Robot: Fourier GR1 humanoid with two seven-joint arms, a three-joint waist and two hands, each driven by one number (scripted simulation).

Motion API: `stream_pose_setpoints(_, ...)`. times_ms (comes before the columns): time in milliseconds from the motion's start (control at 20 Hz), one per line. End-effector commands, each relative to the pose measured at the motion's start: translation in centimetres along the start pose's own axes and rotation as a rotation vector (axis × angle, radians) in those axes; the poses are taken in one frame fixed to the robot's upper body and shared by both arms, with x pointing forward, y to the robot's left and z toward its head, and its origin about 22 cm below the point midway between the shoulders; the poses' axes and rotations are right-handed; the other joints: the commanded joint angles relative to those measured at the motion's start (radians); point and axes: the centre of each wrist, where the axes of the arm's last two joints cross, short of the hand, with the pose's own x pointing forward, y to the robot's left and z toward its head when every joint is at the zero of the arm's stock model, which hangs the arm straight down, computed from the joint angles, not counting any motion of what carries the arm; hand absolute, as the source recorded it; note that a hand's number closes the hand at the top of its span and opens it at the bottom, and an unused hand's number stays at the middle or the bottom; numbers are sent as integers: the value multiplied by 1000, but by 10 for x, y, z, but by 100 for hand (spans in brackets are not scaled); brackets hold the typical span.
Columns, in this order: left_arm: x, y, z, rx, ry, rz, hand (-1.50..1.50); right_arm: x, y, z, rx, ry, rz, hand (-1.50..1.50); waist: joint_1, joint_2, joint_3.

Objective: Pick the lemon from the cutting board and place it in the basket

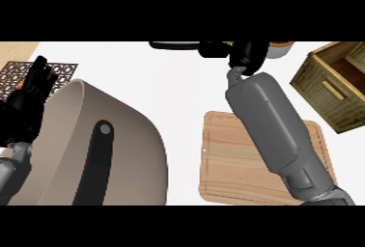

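The wooden cutting board [228, 169] lies at the lower middle, and no lemon shows on its visible surface. My right forearm crosses over the board to the top edge, where my right hand [246, 54] is partly cut off. A small yellow-orange sliver [229, 43] shows against that hand; I cannot tell whether it is the lemon or whether the hand holds it. The wooden basket [324, 89] stands at the right edge, to the right of the hand, its inside seemingly bare. My left hand [28, 94] rests open at the left edge, fingers up.
A large beige pan [128, 140] with a black handle [98, 159] fills the lower left. A patterned brown mat [21, 72] lies behind my left hand. A pale round object [279, 49] sits at the top between my right hand and the basket.
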Motion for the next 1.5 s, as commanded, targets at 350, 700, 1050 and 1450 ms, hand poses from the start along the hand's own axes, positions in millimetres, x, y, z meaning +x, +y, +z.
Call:
stream_pose_setpoints(350, -18, -22, 12, -53, 111, 66, 0, 74, -66, -71, -258, 85, -92, 150, 6, 16, -23)
stream_pose_setpoints(700, -32, -29, 14, -51, 96, 63, 0, 73, -103, -110, -322, 113, 20, 150, 3, 22, -24)
stream_pose_setpoints(1050, -24, -18, 9, -53, 81, 61, 0, 41, -121, -141, -334, 164, 194, 150, 16, 26, -23)
stream_pose_setpoints(1450, -25, -32, 19, -63, 76, 73, 0, 11, -149, -166, -353, 282, 222, 150, 34, 30, -22)
